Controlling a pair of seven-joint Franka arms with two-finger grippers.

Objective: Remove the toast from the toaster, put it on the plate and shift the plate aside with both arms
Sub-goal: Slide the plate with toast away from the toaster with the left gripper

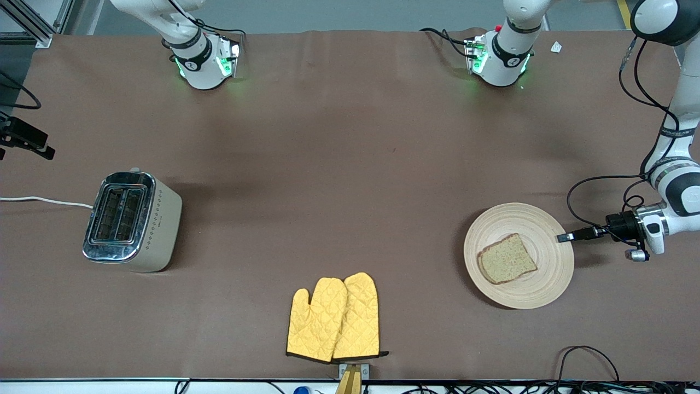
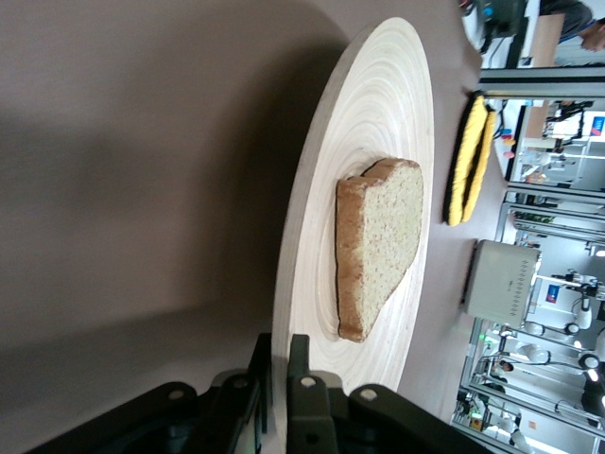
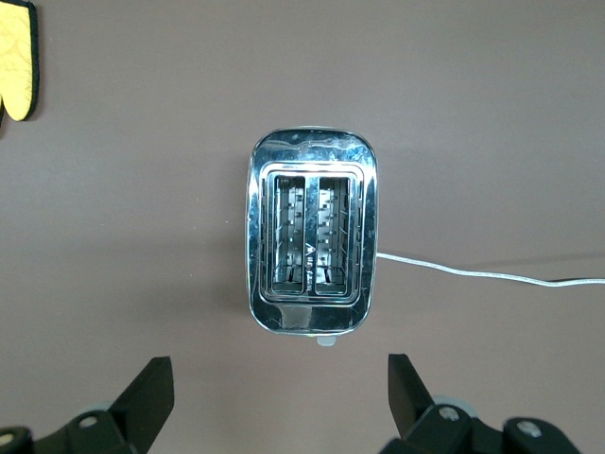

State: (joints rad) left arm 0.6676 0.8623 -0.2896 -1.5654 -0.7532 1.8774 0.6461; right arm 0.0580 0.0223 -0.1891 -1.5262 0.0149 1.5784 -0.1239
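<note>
Now the toast [image 1: 508, 259] lies flat on the plate [image 1: 541, 293], low and toward the right of the front view, and both slots of the toaster [image 1: 131, 221] at mid-left of that view stand empty. So the lifting and placing look done, and the step in hand is judged to be shifting the plate aside. The left claw [image 1: 563, 237] is pressed together on the plate's rim at the edge toward the left arm's end of the bench. The next move probably calls for the left claw to open and let go of the plate, and, if both arms are meant to share it, for the right arm to come across.

The right claw [image 3: 274, 388] is just visible at the far left edge of the front view; its own wrist view shows its fingers spread wide, hanging over the toaster, holding nothing, waiting. That view looks straight down into the bare slots and catches the white cord [image 3: 473, 271]. The left wrist view shows the pinch on the rim close up, which the front view only hints at. The front view shows the yellow mitts [image 1: 333, 317] whole, low in the centre.
</note>
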